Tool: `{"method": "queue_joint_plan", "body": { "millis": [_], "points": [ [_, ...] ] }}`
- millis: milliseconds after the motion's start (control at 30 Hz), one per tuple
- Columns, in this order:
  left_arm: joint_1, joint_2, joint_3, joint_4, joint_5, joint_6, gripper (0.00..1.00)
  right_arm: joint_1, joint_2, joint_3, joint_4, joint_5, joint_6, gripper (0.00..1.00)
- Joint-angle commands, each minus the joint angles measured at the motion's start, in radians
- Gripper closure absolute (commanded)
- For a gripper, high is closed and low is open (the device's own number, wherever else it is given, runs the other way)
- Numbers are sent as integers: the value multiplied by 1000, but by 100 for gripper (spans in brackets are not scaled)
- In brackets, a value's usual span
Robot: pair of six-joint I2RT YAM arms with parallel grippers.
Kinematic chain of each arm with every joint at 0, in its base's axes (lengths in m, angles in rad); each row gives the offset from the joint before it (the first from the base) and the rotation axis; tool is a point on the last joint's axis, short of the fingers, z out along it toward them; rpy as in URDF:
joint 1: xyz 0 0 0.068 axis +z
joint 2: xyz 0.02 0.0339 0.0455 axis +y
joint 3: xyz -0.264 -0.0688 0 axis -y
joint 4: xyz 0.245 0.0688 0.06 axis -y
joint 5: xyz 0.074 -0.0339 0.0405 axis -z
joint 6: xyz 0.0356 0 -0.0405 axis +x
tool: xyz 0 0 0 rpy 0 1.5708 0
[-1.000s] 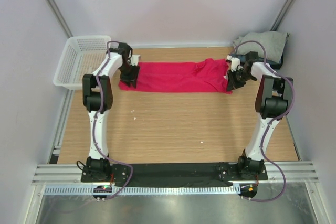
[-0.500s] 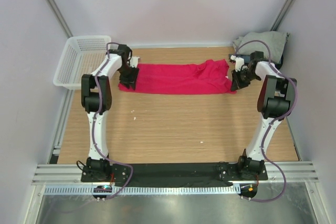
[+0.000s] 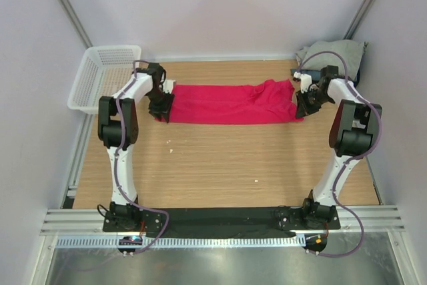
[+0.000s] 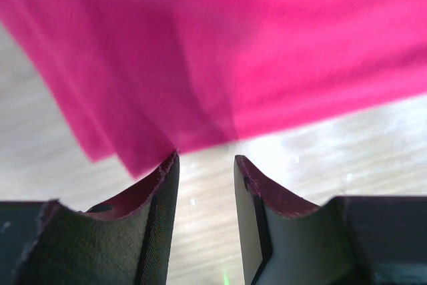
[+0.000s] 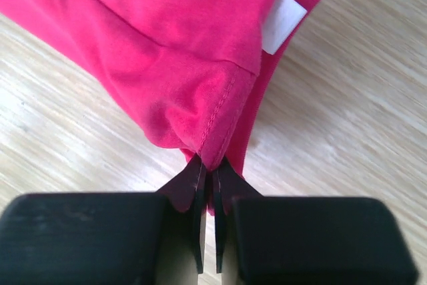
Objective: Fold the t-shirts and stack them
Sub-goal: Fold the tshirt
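The crimson-pink t-shirt (image 3: 230, 103) lies stretched out in a long band across the far part of the table. My left gripper (image 3: 162, 106) is at its left end. In the left wrist view the gripper (image 4: 205, 158) is open, with the shirt's edge (image 4: 233, 45) just past the fingertips and bare wood between them. My right gripper (image 3: 305, 103) is at the shirt's right end. In the right wrist view it (image 5: 212, 165) is shut on a bunched hem of the shirt (image 5: 187, 51), near a white label (image 5: 280, 15). A folded light grey t-shirt (image 3: 333, 53) lies on a darker one at the far right corner.
A white plastic mesh basket (image 3: 93, 88) stands at the far left corner, partly over the table's edge. Grey walls close the table in at the back and sides. The wooden table (image 3: 220, 165) stretches from the shirt towards the arm bases.
My right gripper has pulled the shirt's right end further right, and the shirt has stretched and slid that way. My left gripper has moved slightly nearer at the left end.
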Motion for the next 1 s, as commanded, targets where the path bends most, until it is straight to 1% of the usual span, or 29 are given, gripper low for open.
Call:
{"method": "queue_joint_plan", "body": {
  "millis": [0,67,100,200,233,333,400,433,500,533,567,633,767,967],
  "points": [
    [9,-138,-49,-28,20,16,60,-22,-106,-8,-47,5,-42,81],
    [9,-188,-73,-28,48,20,59,-28,-155,-21,-20,0,-19,73],
    [9,-234,-77,-26,51,22,59,-28,-205,-32,-1,-4,-6,67],
    [10,-258,-46,-20,40,29,58,-28,-253,-22,72,-18,67,63],
    [10,-247,-14,-22,34,32,59,-27,-264,-11,101,-30,92,62],
    [7,-204,37,-12,10,36,59,-25,-221,52,148,-68,187,61],
    [7,-134,98,-8,10,36,59,-10,-187,102,174,-76,259,61],
    [6,-79,148,-11,11,37,59,-1,-143,120,183,-79,282,61],
    [-2,-22,199,-14,7,40,60,22,-100,156,217,-95,355,62],
    [-7,0,238,-14,-3,46,60,33,-72,163,230,-96,372,62],
    [-8,44,255,-11,-12,49,60,44,-57,169,244,-93,383,62],
    [-10,80,288,-2,-32,57,61,78,-32,184,267,-81,391,62],
    [-10,130,301,4,-47,63,62,125,40,209,284,-32,389,62],
    [-11,112,226,17,-75,48,62,188,124,218,315,55,385,62]
  ]
}}
